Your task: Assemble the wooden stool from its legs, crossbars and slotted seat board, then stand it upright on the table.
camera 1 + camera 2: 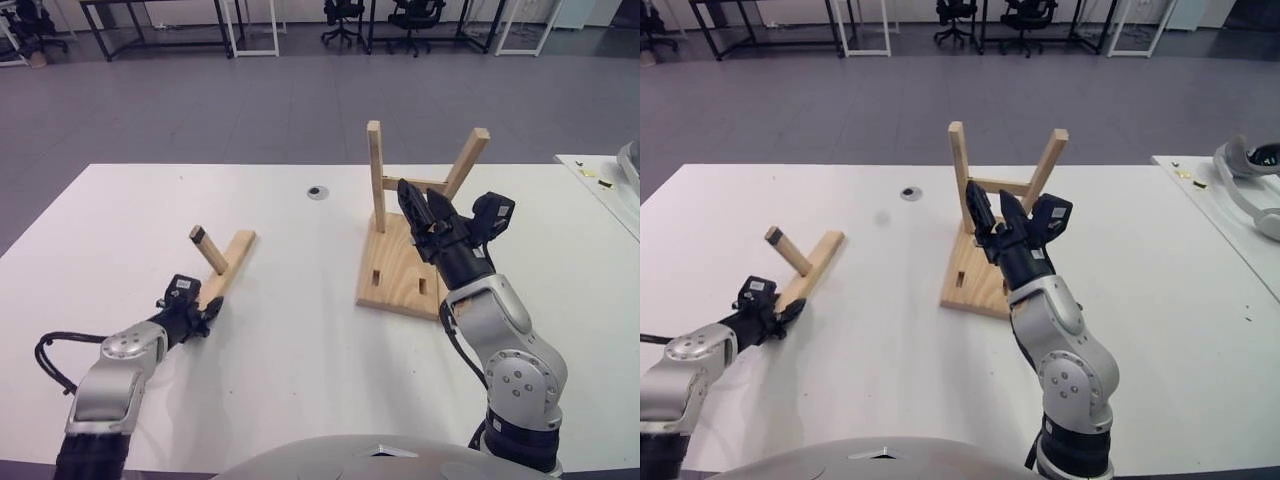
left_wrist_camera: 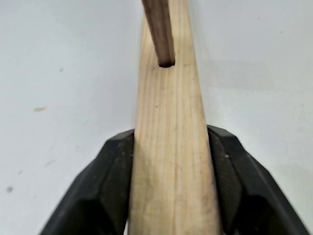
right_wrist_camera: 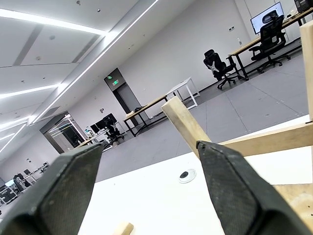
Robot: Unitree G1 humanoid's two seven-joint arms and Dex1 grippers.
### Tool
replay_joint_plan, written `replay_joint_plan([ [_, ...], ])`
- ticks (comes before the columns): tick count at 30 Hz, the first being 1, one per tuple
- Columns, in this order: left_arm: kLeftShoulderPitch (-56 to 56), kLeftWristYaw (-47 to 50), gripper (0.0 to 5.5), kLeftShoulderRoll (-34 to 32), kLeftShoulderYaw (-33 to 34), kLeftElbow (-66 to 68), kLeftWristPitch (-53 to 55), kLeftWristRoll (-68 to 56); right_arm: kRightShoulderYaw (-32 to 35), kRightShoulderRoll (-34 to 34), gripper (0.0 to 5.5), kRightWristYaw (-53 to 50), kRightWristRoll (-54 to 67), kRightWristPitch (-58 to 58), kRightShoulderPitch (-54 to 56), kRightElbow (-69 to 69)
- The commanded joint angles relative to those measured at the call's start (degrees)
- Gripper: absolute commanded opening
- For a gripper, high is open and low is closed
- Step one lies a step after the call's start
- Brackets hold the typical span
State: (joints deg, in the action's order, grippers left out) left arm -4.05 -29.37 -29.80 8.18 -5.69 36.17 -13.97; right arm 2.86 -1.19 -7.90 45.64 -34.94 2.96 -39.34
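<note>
The slotted seat board (image 1: 398, 268) lies flat on the white table (image 1: 300, 380). Two legs (image 1: 375, 175) (image 1: 466, 162) stand up from its far side, joined by a crossbar (image 1: 428, 184). Two slots (image 1: 376, 278) near its front edge hold nothing. My right gripper (image 1: 415, 197) hovers open over the board, just in front of the crossbar, with nothing between its fingers (image 3: 73, 186). A loose leg (image 1: 232, 260) lies on the table to the left, with a short crossbar (image 1: 209, 249) sticking up from it. My left gripper (image 1: 208, 310) is shut on that leg's near end (image 2: 171, 147).
A small round black fitting (image 1: 318, 192) is set in the table behind the parts. A second white table (image 1: 1230, 230) with a pale curved object (image 1: 1250, 180) stands to the right. Desks and office chairs (image 1: 343, 15) stand across the grey floor.
</note>
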Motion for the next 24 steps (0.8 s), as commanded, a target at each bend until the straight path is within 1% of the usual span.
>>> replay_joint_plan([
  [1,10.33,-6.14,2.03,-1.42,4.67,5.97,-5.22,-5.65,1.91,-1.44,3.56,0.38,0.95,-0.65,3.61,1.58],
  [3,15.74,-9.80,2.03,-3.29,7.35,5.02,-5.63,-9.73,3.61,-2.47,3.56,1.23,2.32,-0.64,5.37,2.43],
  [6,19.86,-14.64,2.03,-6.00,8.39,2.71,-5.01,-13.65,5.40,-4.55,3.56,3.03,3.56,-0.60,8.27,4.00],
  [8,21.56,-16.41,2.03,-5.78,9.66,0.46,-2.54,-18.59,6.71,-5.58,3.98,4.63,5.48,-0.59,10.45,5.29],
  [9,22.58,-17.44,2.03,-5.69,9.93,-0.98,-0.83,-21.49,7.55,-5.97,4.09,5.75,8.08,-0.86,12.11,6.15],
  [10,24.17,-18.36,2.03,-5.48,10.53,-2.37,1.82,-25.58,8.43,-6.46,4.32,6.65,10.94,-1.31,14.35,7.07],
  [14,31.49,-17.28,2.03,-3.79,12.59,-5.70,14.24,-44.07,13.72,-9.47,5.06,9.29,32.63,-4.43,24.20,14.02],
  [16,33.53,-15.50,2.03,-2.56,12.04,-5.78,18.49,-50.33,14.94,-12.50,5.08,10.92,43.77,-7.61,27.00,18.19],
  [18,34.77,-14.65,2.03,-1.64,10.75,-5.65,21.87,-55.14,14.95,-15.18,5.08,12.51,50.07,-10.11,30.26,22.83],
  [21,35.75,-14.44,2.03,-1.26,8.60,-6.18,24.77,-58.67,14.40,-17.34,5.08,13.11,53.84,-11.61,33.55,27.95],
  [24,35.71,-15.35,2.03,-1.22,5.69,-6.48,25.79,-58.53,13.54,-18.30,5.08,14.27,55.28,-13.26,34.10,31.20],
])
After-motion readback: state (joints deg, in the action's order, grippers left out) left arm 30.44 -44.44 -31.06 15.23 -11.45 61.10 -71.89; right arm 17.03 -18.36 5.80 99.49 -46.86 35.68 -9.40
